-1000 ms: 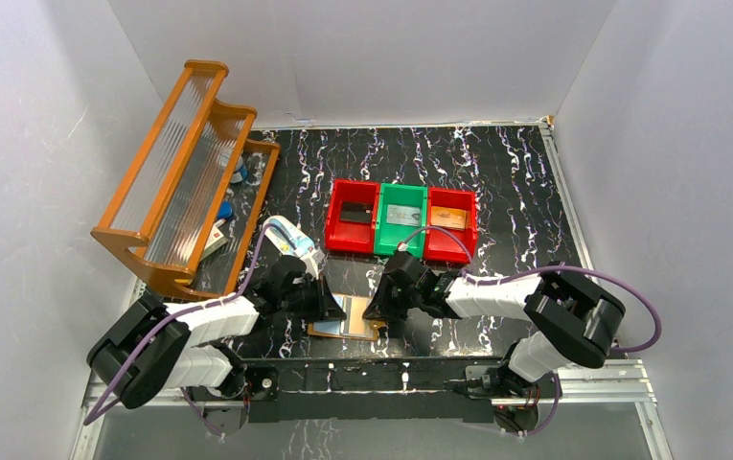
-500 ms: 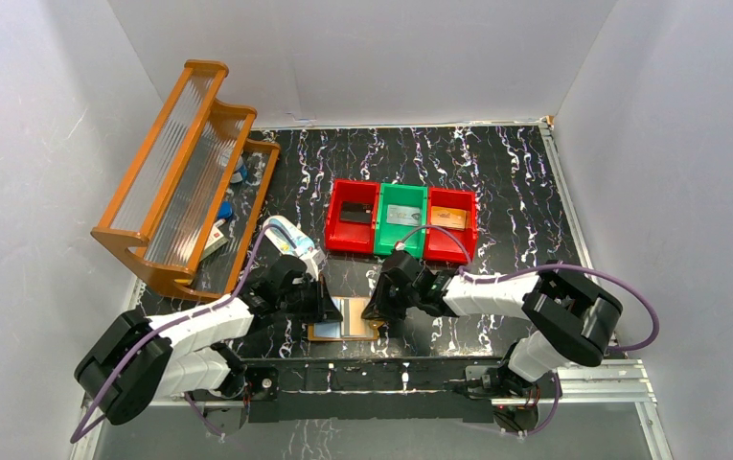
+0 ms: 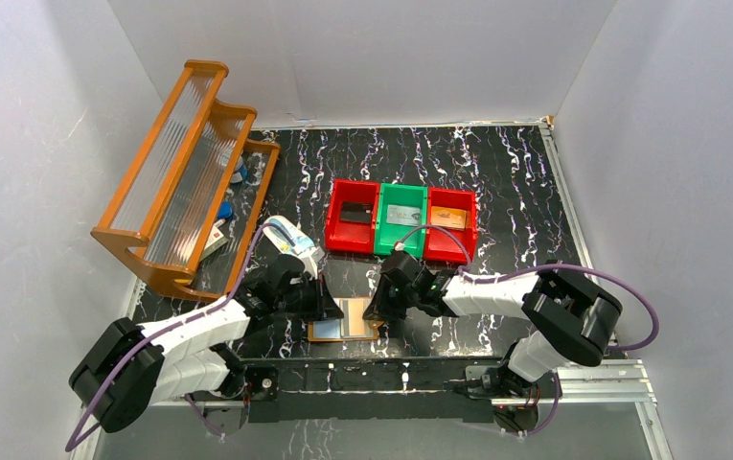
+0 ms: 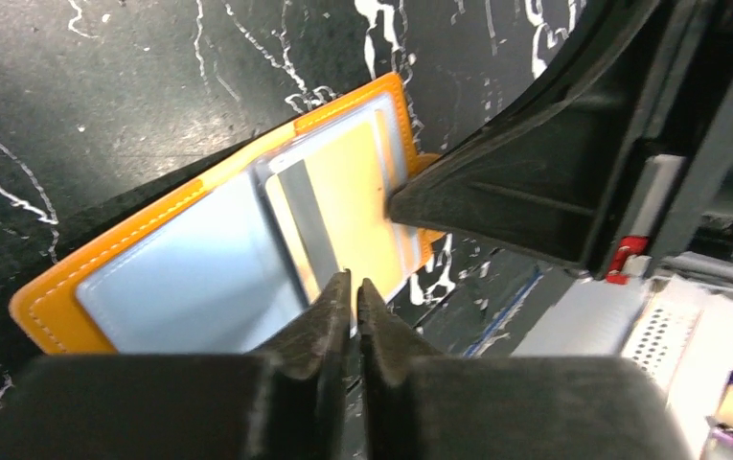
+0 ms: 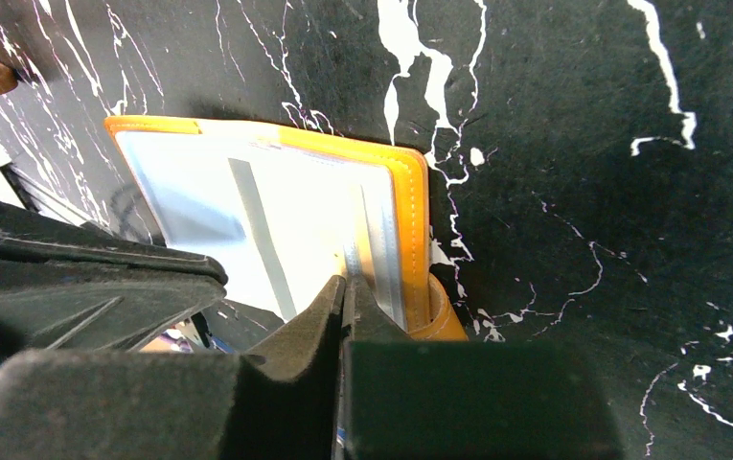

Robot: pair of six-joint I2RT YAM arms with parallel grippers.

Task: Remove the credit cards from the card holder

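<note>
The orange card holder (image 3: 343, 321) lies flat near the table's front edge, between my two grippers. Its clear window (image 4: 190, 259) shows a pale blue-grey card. A credit card (image 4: 343, 192) with a grey stripe sticks partly out of the holder (image 4: 56, 297). My left gripper (image 3: 329, 309) is shut, its tips (image 4: 355, 281) resting at the near edge of the card and holder. My right gripper (image 3: 374, 314) comes in from the other side. Its jaws (image 5: 345, 280) are closed on the edge of the striped card (image 5: 295, 220), beside the holder's orange rim (image 5: 412, 192).
A red bin (image 3: 352, 228), a green bin (image 3: 402, 220) and a second red bin (image 3: 450, 225) stand in a row behind the holder. A wooden rack (image 3: 185, 177) leans at the left, with a pale blue-and-white oval item (image 3: 290, 238) beside it. The black base rail (image 3: 391, 369) runs along the front.
The right gripper's jaws have closed onto the card's edge. The left arm's elbow has swung slightly lower-left. The holder has stayed in place.
</note>
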